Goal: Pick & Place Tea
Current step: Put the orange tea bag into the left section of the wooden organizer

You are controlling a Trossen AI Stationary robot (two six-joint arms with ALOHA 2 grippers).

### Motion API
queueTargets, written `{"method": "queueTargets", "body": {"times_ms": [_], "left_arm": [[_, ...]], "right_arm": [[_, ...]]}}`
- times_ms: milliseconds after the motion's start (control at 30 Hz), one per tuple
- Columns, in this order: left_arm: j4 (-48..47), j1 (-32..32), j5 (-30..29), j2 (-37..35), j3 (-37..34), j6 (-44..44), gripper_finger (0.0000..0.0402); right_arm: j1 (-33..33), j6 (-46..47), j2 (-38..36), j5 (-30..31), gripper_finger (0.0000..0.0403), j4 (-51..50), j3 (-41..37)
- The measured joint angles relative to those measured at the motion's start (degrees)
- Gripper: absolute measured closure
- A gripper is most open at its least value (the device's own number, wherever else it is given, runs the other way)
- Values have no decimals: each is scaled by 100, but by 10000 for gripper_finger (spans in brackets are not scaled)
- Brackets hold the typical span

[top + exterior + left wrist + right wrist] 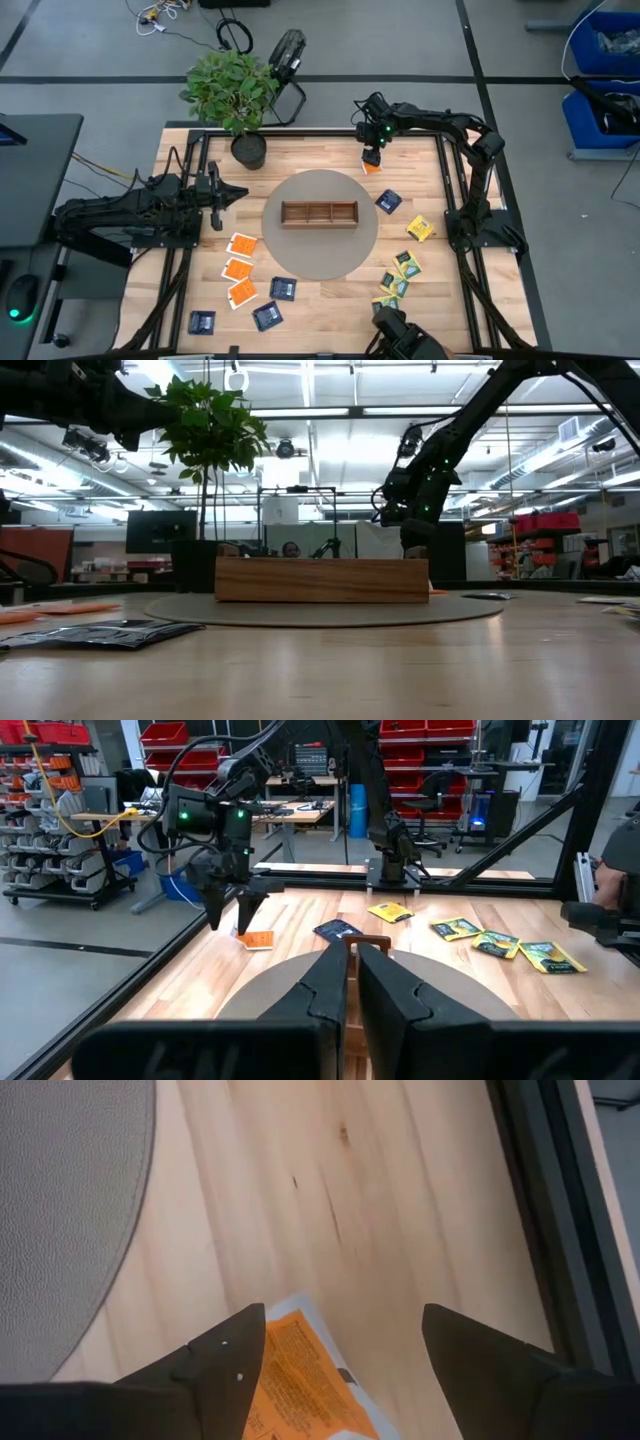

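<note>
- The right gripper (372, 160) hangs over the far side of the bench (320, 290), fingers spread wide, above an orange packet (372, 167) that lies flat on the wood just beyond the grey mat (320, 265).
- In the right wrist view the orange packet (295, 1380) sits between the two spread fingers (225, 1355); whether they touch it cannot be told.
- The left gripper (232, 194) is clenched on nothing and hovers at the bench's left side, pointing toward the mat.
- The tray (319, 214) stands in the middle of the mat; no packet can be made out in its compartments.
- Three more orange packets (240, 269) lie on the wood left of the mat, near the front.
- Blue packets (268, 316) lie along the front left, and another blue one (388, 200) lies right of the tray.
- Yellow-green packets (398, 280) cluster at the front right, one (420, 228) apart from them.
- A potted plant (232, 92) stands at the far left corner.
</note>
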Motion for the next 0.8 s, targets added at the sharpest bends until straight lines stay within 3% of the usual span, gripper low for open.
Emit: {"method": "queueTargets", "body": {"times_ms": [200,800], "left_arm": [[0,1,0,0,0,0,369],[0,0,0,0,0,3,369]], "right_arm": [[2,8,0,0,131,-83,0],[207,68,0,0,207,-301,-2]]}}
